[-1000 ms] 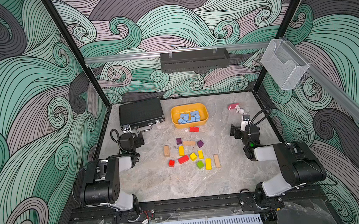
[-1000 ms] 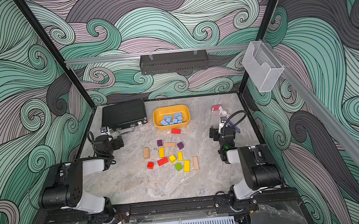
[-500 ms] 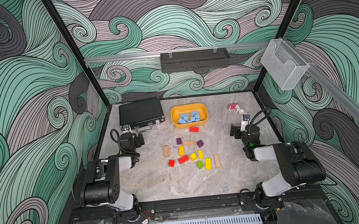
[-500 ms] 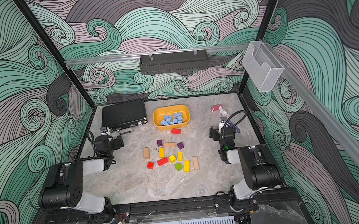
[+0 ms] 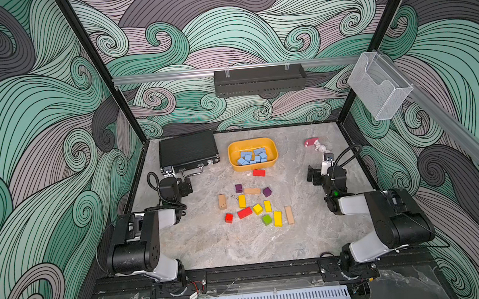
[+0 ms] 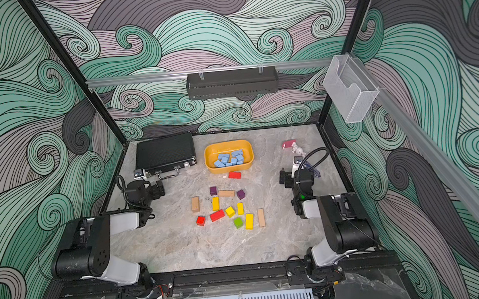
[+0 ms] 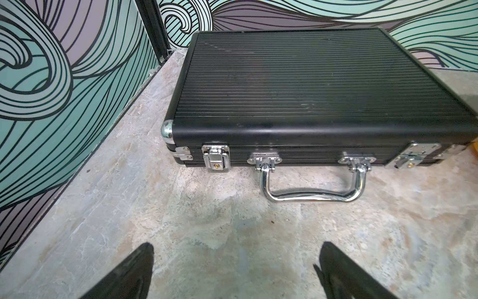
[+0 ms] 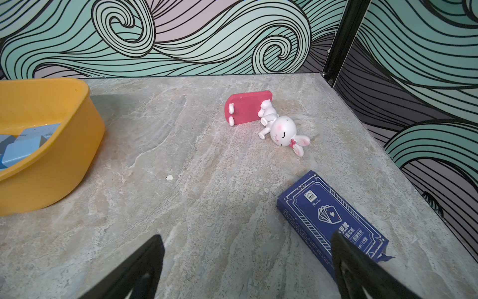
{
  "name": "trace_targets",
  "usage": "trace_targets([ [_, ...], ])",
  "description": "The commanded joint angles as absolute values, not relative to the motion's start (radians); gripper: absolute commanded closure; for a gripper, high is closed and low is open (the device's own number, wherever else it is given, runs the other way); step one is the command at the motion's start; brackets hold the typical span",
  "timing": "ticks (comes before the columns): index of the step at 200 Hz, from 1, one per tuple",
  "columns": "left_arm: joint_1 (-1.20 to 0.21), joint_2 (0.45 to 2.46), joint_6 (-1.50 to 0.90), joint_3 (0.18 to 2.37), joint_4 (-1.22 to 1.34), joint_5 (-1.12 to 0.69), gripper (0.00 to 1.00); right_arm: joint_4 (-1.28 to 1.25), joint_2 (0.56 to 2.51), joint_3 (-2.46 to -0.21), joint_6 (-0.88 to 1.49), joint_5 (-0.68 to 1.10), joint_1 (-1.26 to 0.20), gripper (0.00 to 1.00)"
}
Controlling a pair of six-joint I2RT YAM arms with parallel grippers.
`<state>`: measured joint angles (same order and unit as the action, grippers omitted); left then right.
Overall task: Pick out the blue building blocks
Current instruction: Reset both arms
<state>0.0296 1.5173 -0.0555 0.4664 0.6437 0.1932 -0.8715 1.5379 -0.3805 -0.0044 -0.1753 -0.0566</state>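
Note:
Several light-blue building blocks (image 5: 252, 156) (image 6: 228, 158) lie piled in the yellow tub (image 5: 249, 141) (image 6: 227, 143) at the back middle of the table. The right wrist view shows a few of these blocks (image 8: 23, 147) over the tub's wall (image 8: 51, 160). My left gripper (image 5: 186, 186) (image 6: 160, 190) (image 7: 235, 248) hangs open and empty above bare table in front of the black case. My right gripper (image 5: 312, 176) (image 6: 284, 178) (image 8: 245, 238) is open and empty too, low at the right, with one finger over a dark blue card packet.
A closed black case (image 5: 187, 150) (image 7: 310, 77) lies at the back left. Red, yellow, purple, green and tan blocks (image 5: 252, 206) are scattered mid-table. A white bunny toy on a red board (image 8: 282, 129) and the card packet (image 8: 331, 220) lie at the right.

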Motion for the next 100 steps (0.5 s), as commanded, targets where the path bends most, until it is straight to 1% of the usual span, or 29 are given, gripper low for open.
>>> trace_targets([
  [1,0.034,1.526,-0.058,0.471,0.667,0.186,0.01,-0.877,1.540,-0.393,-0.011,-0.169,-0.052,0.01],
  [42,0.034,1.526,-0.059,0.472,0.667,0.186,0.01,-0.878,1.541,-0.393,-0.011,-0.169,-0.051,0.00],
  [48,0.034,1.525,-0.058,0.471,0.668,0.186,0.01,-0.877,1.541,-0.394,-0.011,-0.167,-0.051,0.03],
  [52,0.034,1.526,-0.058,0.472,0.667,0.186,0.01,-0.876,1.542,-0.394,-0.011,-0.166,-0.051,0.10],
  [56,0.034,1.525,-0.058,0.472,0.667,0.185,0.01,-0.877,1.542,-0.394,-0.011,-0.166,-0.051,0.20],
  [60,0.033,1.526,-0.058,0.472,0.667,0.185,0.01,-0.876,1.543,-0.394,-0.011,-0.166,-0.051,0.33],
  [64,0.033,1.526,-0.058,0.471,0.668,0.185,0.01,-0.876,1.542,-0.394,-0.011,-0.166,-0.051,0.50],
  [66,0.034,1.526,-0.059,0.471,0.667,0.185,0.02,-0.876,1.542,-0.394,-0.011,-0.166,-0.050,0.60],
  [69,0.034,1.526,-0.058,0.472,0.667,0.185,0.01,-0.875,1.542,-0.394,-0.011,-0.166,-0.050,0.73],
  [74,0.033,1.526,-0.058,0.472,0.667,0.185,0.01,-0.874,1.542,-0.394,-0.011,-0.166,-0.048,0.91],
  [77,0.032,1.526,-0.058,0.472,0.667,0.186,0.01,-0.874,1.541,-0.394,-0.011,-0.166,-0.049,0.99],
  [100,0.033,1.526,-0.058,0.472,0.667,0.185,0.01,-0.875,1.542,-0.394,-0.012,-0.166,-0.049,1.00],
])
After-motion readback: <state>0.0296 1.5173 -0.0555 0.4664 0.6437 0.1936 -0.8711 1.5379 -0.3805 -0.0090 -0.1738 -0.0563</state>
